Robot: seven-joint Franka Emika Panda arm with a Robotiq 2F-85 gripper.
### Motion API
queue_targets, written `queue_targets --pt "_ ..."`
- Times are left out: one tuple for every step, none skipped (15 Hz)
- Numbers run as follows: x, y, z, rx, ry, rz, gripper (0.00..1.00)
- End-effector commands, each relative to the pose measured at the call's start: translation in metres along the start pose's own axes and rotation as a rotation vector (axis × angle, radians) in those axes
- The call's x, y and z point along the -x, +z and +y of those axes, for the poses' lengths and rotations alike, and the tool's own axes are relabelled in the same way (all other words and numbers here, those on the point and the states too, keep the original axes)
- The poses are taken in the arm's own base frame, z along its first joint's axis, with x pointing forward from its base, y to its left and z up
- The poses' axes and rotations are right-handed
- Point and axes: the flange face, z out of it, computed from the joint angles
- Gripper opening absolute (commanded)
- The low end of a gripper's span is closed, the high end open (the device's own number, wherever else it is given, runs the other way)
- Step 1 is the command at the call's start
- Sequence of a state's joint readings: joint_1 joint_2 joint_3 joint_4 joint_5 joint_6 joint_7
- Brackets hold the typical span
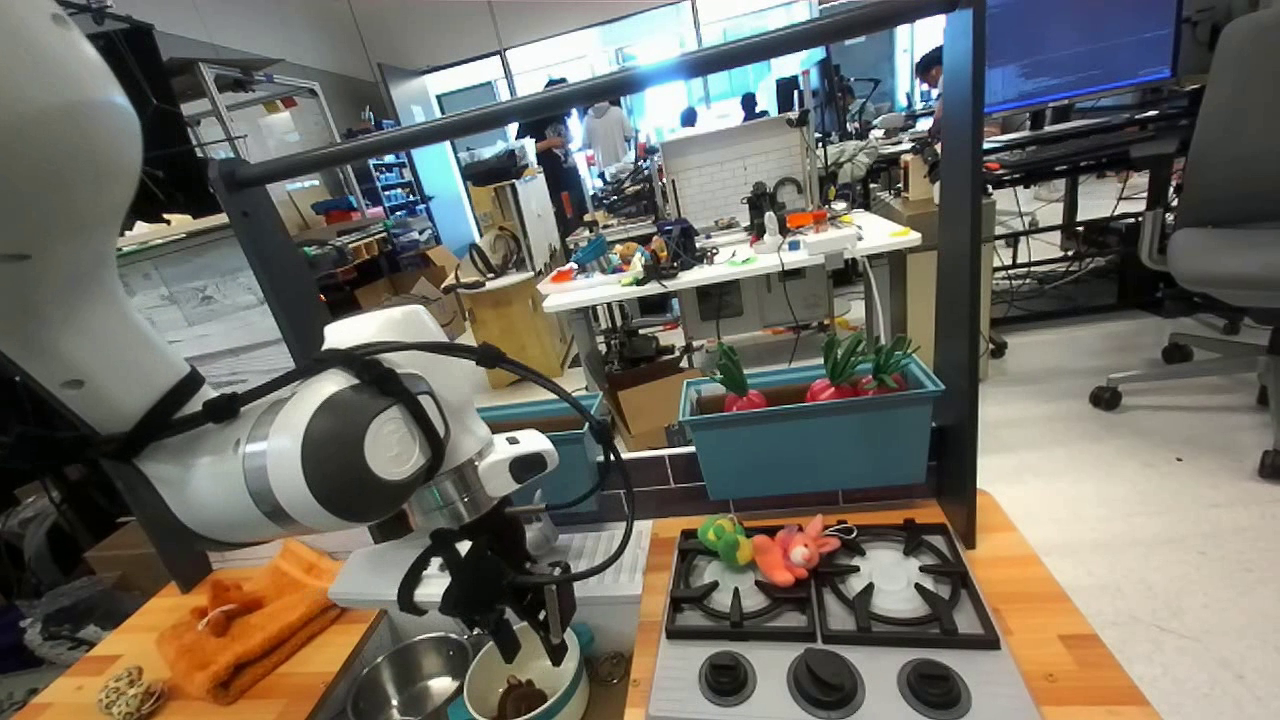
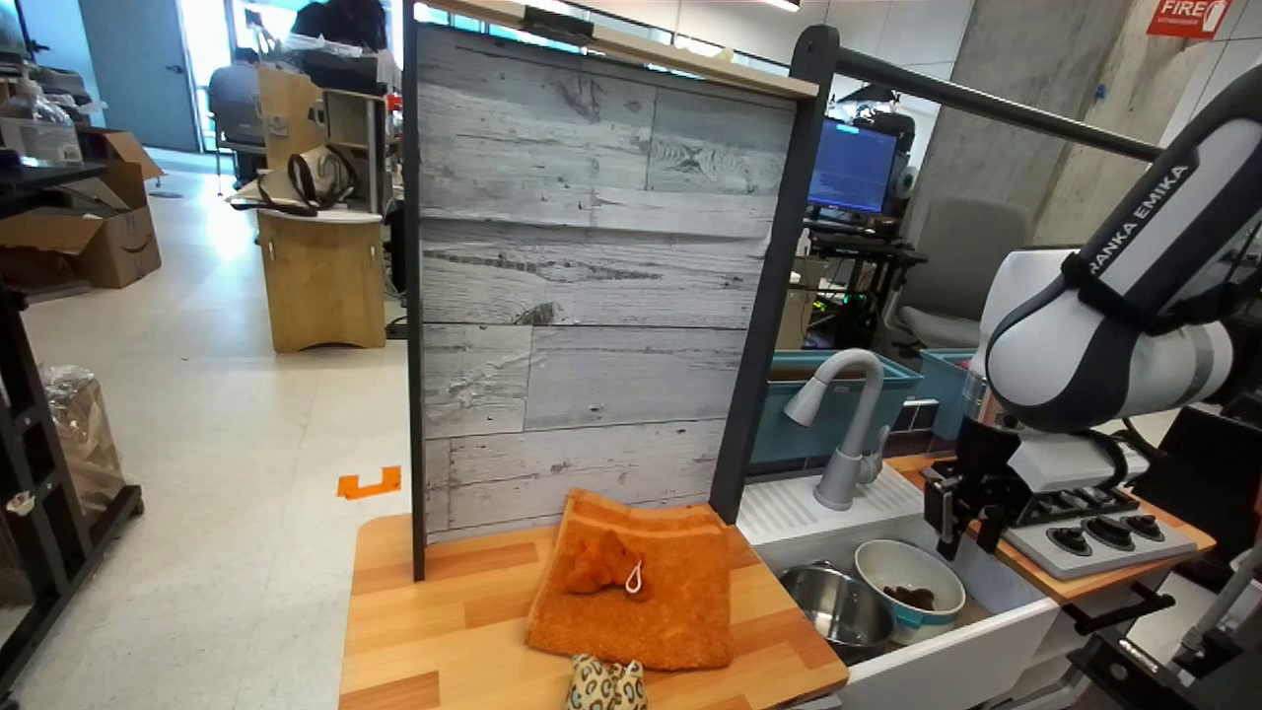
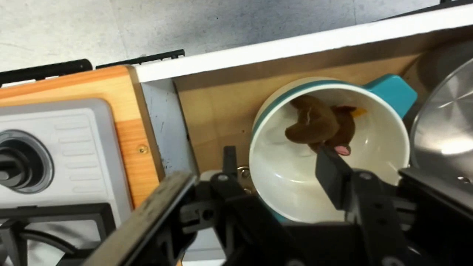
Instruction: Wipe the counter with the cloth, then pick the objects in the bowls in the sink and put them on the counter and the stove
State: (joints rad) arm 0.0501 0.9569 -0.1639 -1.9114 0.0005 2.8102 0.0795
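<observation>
My gripper (image 1: 533, 655) is open and empty above the white bowl (image 3: 384, 129), which has a teal band and handle. In the wrist view the fingers (image 3: 279, 159) are wide apart, one over the bowl's inside and one left of its rim. A brown plush toy (image 3: 314, 123) lies in the bowl. A steel pot (image 2: 838, 603) stands beside the bowl in the sink (image 2: 986, 651). The orange cloth (image 2: 670, 621) lies on the wooden counter (image 2: 473, 631) with an orange toy (image 2: 603, 564) on it. A leopard-print toy (image 2: 603, 683) lies beside the cloth. A green-yellow toy (image 1: 727, 540) and a pink rabbit (image 1: 792, 552) lie on the stove (image 1: 770, 655).
A grey faucet (image 2: 850, 434) stands behind the sink. A teal planter (image 1: 820, 450) with red vegetables hangs behind the stove. Dark posts (image 1: 957, 300) and a grey wood panel (image 2: 592, 296) rise from the counter. Stove knobs (image 1: 826, 682) stick up at the front.
</observation>
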Motion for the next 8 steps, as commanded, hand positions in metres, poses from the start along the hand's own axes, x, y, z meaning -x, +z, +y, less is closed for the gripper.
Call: queue_targets --pt "-0.002 0.008 -0.008 0.04 -0.038 0.031 0.27" --pt "-0.002 0.011 -0.012 0.04 -0.047 0.036 0.68" --pt "-0.002 0.014 -0.016 0.038 -0.055 0.038 0.64" --pt "-0.002 0.017 -0.019 0.039 -0.063 0.041 0.65" --pt "-0.003 0.019 -0.022 0.041 -0.073 0.05 0.7" --pt "-0.004 0.022 -0.025 0.045 -0.084 0.061 0.78" --pt "-0.006 0.025 -0.028 0.044 -0.092 0.071 0.84" --pt "-0.008 0.028 -0.032 0.041 -0.098 0.08 0.91"
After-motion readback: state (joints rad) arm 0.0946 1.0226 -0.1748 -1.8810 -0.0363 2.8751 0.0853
